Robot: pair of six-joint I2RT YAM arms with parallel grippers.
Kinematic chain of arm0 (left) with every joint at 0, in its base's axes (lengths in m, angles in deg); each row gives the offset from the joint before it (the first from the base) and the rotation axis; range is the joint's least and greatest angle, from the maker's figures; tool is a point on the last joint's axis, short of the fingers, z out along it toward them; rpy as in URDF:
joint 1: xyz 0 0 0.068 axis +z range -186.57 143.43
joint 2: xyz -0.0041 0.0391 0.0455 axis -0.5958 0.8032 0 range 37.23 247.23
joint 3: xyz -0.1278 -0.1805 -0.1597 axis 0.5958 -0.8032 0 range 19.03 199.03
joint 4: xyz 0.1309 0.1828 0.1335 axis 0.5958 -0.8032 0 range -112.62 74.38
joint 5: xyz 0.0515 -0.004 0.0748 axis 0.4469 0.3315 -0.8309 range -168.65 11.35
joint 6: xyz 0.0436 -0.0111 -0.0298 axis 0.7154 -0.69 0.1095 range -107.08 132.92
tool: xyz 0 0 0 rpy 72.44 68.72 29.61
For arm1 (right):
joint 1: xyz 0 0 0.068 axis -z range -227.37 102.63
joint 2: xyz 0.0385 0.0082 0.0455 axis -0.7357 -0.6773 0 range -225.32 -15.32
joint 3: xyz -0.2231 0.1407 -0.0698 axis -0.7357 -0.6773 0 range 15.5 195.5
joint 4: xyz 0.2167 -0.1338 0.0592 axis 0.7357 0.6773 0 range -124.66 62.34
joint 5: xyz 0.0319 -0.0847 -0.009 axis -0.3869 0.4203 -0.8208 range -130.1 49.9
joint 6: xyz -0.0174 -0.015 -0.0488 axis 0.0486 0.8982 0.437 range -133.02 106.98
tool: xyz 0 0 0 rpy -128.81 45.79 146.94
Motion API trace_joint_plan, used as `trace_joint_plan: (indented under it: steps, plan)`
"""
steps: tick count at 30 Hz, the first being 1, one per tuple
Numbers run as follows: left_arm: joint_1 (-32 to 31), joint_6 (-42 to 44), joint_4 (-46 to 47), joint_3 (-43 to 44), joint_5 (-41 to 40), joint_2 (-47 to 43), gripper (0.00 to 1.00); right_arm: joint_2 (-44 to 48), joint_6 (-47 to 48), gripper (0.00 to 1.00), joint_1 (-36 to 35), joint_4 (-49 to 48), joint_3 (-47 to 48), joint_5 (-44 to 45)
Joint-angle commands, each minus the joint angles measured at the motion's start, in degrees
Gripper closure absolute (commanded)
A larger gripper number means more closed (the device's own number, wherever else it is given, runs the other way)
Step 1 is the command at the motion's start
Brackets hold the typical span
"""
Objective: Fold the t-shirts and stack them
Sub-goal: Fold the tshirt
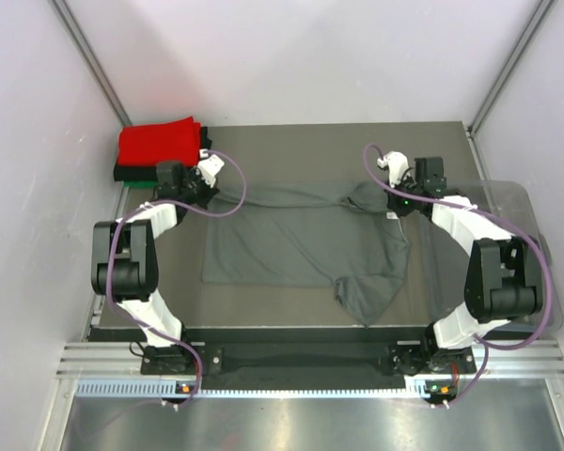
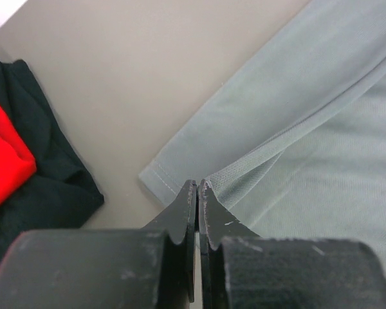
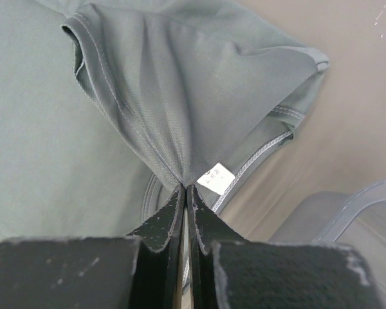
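Seeing both pinched shut on the dark grey t-shirt [image 1: 301, 240]: left tool [image 2: 197, 185] at the hem, right tool [image 3: 185, 188] by the collar label [image 3: 215, 175]. Lift together, pull taut, fold it over evenly.

Left hand [image 2: 197, 188], right hand [image 3: 185, 190], both clamped.

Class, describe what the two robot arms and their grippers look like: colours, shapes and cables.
Both the left arm and right arm have bulky black joints linked by white-covered segments. A thin purple cable loops along each. The left gripper and right gripper are black, tapering to thin wedge tips, with scuffed surfaces.
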Motion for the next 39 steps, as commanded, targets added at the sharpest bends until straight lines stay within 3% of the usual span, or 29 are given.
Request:
trace_joint_plan:
  steps: [1, 25, 26, 30, 35, 39]
  plan:
    - [0.68, 3.28, -0.63, -1.27, -0.1, -3.0, 1.0, 3.47, 0.5, 1.0, 0.49, -1.25, -0.8, -1.66]
    - [1.91, 5.92, -3.79, -3.29, -1.16, -5.28, 1.0, 5.75, 1.72, 1.0, 0.4, 2.17, -4.4, -7.1]
    - [2.0, 6.7, -5.1, -2.94, -1.15, -5.37, 0.98, 6.28, 2.34, 0.99, 0.4, 3.66, -4.23, -7.89]
    - [2.0, 4.78, -10.91, 0.48, -1.86, -7.91, 0.8, 7.51, 2.87, 0.77, 0.4, 9.2, -1.43, -11.4]
    - [2.0, 0.74, -15.65, 5.4, -0.8, -9.42, 0.73, 9.97, 2.7, 0.7, 0.23, 11.59, 0.08, -13.97]
    - [1.83, -2.25, -13.12, 6.11, 0.69, -8.19, 0.72, 7.52, 2.7, 0.69, -0.12, 10.88, 2.27, -13.88]
